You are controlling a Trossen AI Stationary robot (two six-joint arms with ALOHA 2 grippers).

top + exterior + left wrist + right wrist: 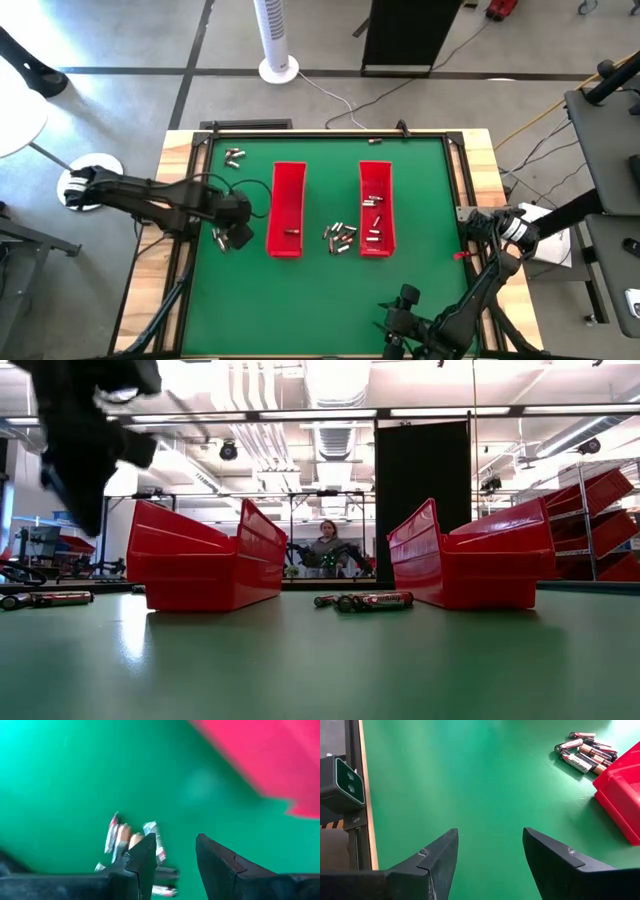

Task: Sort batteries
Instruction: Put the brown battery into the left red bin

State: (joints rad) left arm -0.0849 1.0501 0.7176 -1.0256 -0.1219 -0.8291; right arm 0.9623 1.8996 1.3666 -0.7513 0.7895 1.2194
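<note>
Batteries (pixel 340 236) lie between two trays (pixel 286 210); some seemingly inside.

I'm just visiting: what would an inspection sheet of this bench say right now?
Surface: green mat in a wooden frame.
Job's things: two red trays; batteries lie loose between them, more near the far-left corner and beside the left tray.
Clutter: nothing seen.
Claws: left claw open, above the batteries left of the left tray; right claw open, empty, at the near edge.
Cables: white cord on the floor.
Surroundings: tower fan; person behind.
</note>
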